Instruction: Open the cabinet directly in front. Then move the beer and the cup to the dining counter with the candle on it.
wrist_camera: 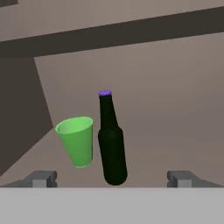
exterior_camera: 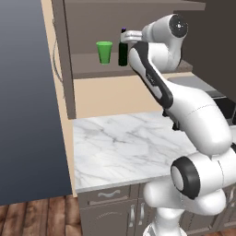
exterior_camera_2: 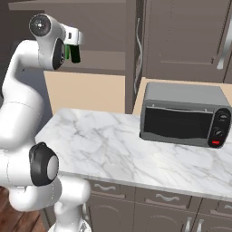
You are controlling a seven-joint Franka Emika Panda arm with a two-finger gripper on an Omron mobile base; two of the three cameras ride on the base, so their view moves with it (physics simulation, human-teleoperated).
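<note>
The claw stood wide open, holding nothing. Straight ahead of it on the cabinet shelf stood the beer, probably not touching the cup beside it. Glass: stiff, slippery, breakable; grip its body.

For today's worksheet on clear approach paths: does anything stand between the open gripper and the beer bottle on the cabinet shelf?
Nothing visible does. In the hand view the beer stands upright straight ahead of the open gripper, between its fingertips' line. The cup stands beside it, off the path.
</note>
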